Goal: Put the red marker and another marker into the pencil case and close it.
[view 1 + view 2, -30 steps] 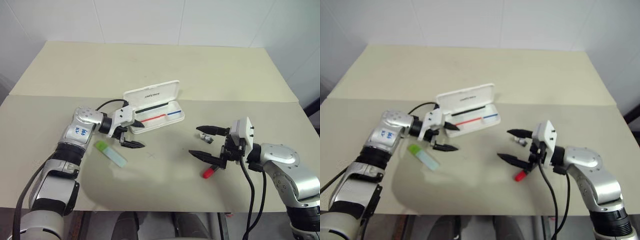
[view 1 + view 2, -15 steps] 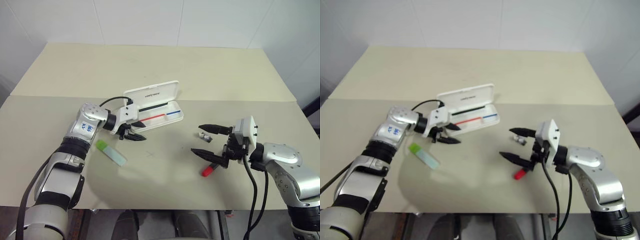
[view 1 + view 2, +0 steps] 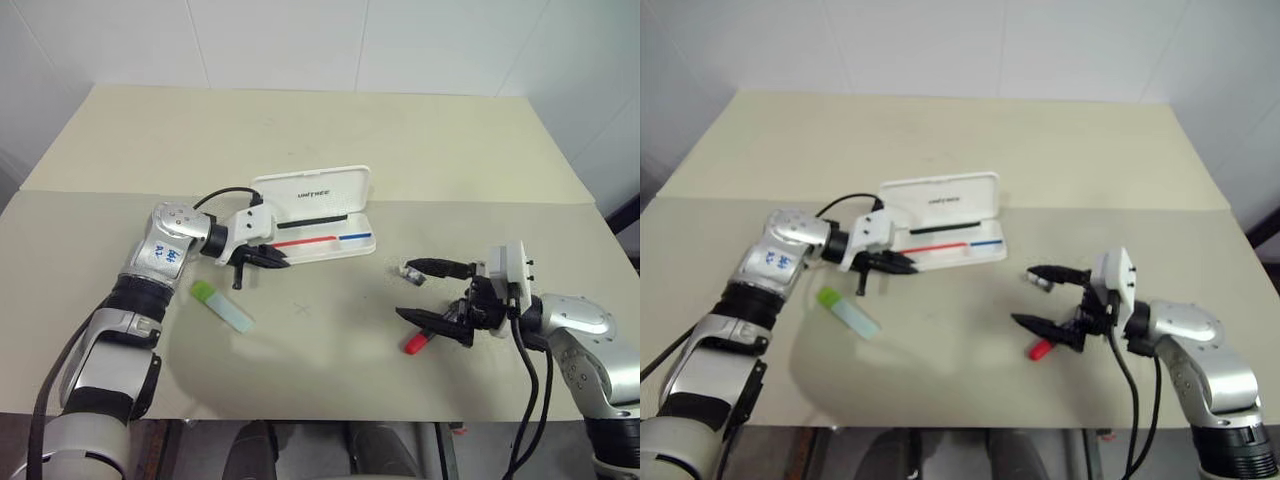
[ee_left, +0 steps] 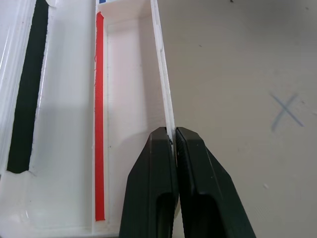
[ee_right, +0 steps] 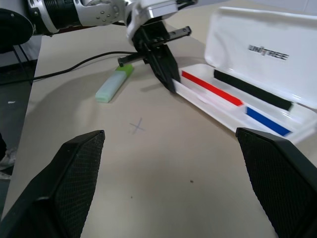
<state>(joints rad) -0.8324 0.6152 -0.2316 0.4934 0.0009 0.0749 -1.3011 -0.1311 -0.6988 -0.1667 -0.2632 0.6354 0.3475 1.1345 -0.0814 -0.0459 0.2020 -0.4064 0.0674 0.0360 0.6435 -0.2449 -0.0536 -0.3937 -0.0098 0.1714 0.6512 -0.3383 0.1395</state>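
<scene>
Pencil case point(image 3: 318, 205): white hard plastic, smooth, glossy, printed dark logo on lid. Mint marker point(image 3: 224, 305): translucent-looking plastic, lime end more opaque. Red marker point(image 3: 418, 342): smooth plastic, shiny red end. Bench point(image 3: 300, 130): matt beige, smooth, faint pen cross. Left pincer point(image 4: 174, 144) fingers: black plastic, slight sheen. Right pincer point(image 3: 428, 292) finger pads point(image 5: 74, 168): black, finely textured.

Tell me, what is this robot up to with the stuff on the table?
It is packing markers into the open white pencil case. The left gripper is pinched shut on the case's front wall. The right gripper hangs open above the red marker. The green marker also lies on the table, outside the case.
</scene>
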